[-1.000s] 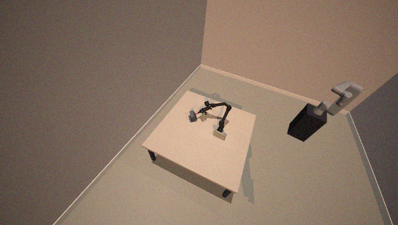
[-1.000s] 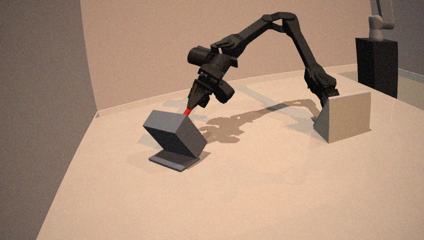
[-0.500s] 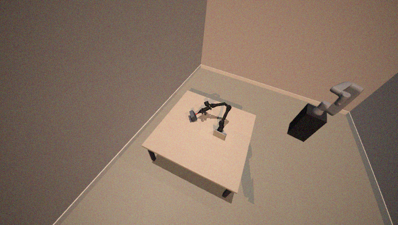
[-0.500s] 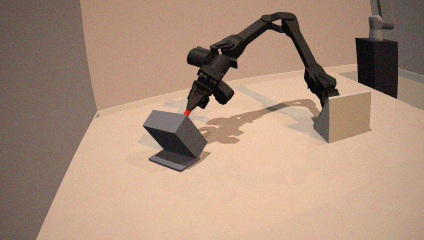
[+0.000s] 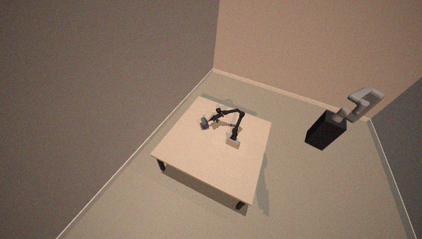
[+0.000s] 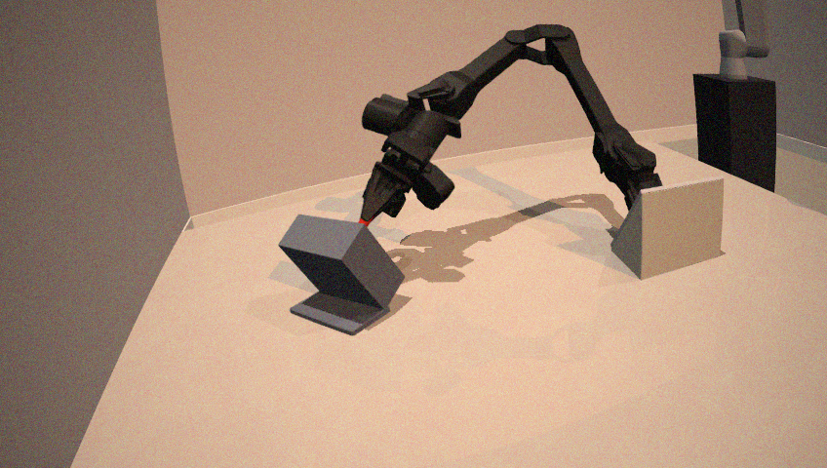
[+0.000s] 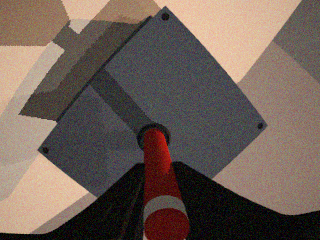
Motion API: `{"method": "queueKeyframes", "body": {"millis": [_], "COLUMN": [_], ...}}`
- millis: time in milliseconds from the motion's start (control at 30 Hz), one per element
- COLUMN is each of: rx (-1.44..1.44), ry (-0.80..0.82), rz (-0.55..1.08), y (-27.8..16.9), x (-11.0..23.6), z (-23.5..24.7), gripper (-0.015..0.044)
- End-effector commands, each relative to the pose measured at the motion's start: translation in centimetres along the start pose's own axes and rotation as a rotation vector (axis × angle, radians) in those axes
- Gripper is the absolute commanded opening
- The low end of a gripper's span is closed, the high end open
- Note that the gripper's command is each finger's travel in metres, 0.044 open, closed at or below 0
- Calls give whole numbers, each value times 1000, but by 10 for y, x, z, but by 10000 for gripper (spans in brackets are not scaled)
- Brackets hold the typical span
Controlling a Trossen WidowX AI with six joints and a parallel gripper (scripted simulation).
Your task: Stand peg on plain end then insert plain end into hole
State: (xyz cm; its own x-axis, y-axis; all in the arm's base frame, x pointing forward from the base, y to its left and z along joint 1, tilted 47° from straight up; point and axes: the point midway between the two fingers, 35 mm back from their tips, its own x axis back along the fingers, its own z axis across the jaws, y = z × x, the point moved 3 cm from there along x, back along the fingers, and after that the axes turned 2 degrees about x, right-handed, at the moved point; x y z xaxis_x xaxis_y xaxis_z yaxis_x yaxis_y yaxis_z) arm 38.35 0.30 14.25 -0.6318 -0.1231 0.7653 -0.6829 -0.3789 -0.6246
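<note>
The red peg [image 7: 159, 155] [image 6: 364, 221] [image 5: 207, 121] is held tilted, its white band [image 7: 165, 203] near the end toward the wrist camera. Its far, plain end is inside the mouth of the hole [image 7: 143, 135] in the sloped grey panel [image 7: 195, 90] [image 6: 371, 260] [image 5: 204, 122]. How deep it sits is hidden. My gripper [image 7: 158, 170] [image 6: 364, 216] [image 5: 210, 119] is shut on the peg, close above the panel's face, with a short length of red showing between fingertips and panel.
A beige wedge-shaped block [image 6: 682, 231] [image 5: 232, 142] stands beside the arm's base on the table [image 6: 492, 370] [image 5: 204, 163]. The panel's foot plate [image 6: 331, 313] rests on the table. A black pedestal [image 6: 735, 133] [image 5: 325, 130] with a grey arm stands beyond the table.
</note>
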Motion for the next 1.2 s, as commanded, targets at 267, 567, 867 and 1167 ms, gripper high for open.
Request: {"method": "queueKeyframes", "body": {"millis": [267, 567, 867, 1167], "rx": [-4, -4, -4, 0], "ry": [1, 1, 1, -1], "rz": [-3, -3, -3, -2], "y": [1, 1, 0, 0], "x": [-10, -16, -21, -22], "z": [0, 0, 0, 0], "gripper": [0, 0, 0, 0]}}
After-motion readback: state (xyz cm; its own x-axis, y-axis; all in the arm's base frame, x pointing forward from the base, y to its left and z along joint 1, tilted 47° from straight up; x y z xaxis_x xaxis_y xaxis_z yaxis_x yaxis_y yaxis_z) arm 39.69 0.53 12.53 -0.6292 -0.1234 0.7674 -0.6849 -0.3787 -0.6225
